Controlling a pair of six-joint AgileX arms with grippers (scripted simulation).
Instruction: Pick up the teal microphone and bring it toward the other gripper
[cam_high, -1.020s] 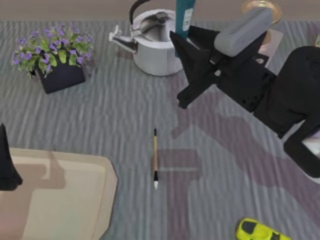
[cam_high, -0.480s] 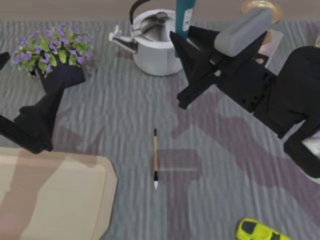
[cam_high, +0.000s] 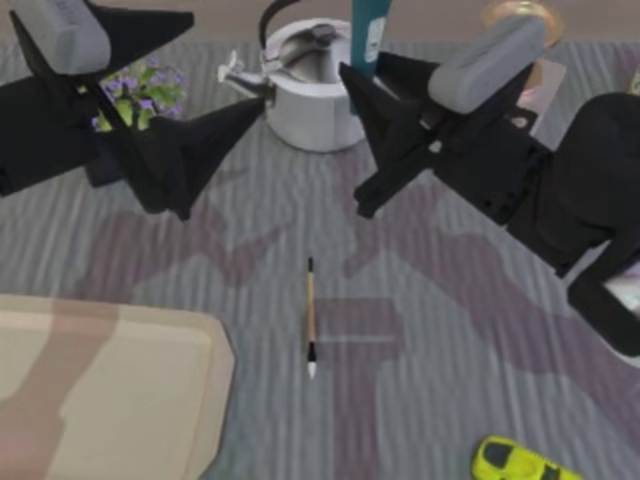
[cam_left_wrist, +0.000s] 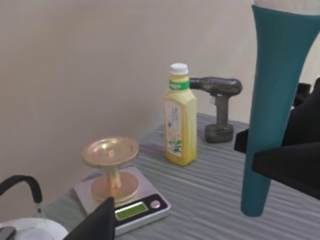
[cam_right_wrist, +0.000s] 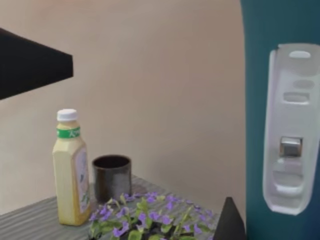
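Looking down from the top view, my right gripper (cam_high: 366, 95) holds the teal microphone (cam_high: 368, 35) upright near the kettle (cam_high: 305, 85), fingers clamped on its handle, while my left gripper (cam_high: 215, 135) sits close, fingers apart. From the left wrist view, the tapered handle (cam_left_wrist: 272, 100) hangs above the tabletop (cam_left_wrist: 210, 200). From the right wrist view, its white panel (cam_right_wrist: 291, 127) shows. I judge it light, stiff and smooth-sided; the bare lower handle suits the receiving hold.

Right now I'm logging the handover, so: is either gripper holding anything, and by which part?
The right gripper holds the teal microphone upright by its slim handle, toward the tapered lower end. The left gripper holds nothing.
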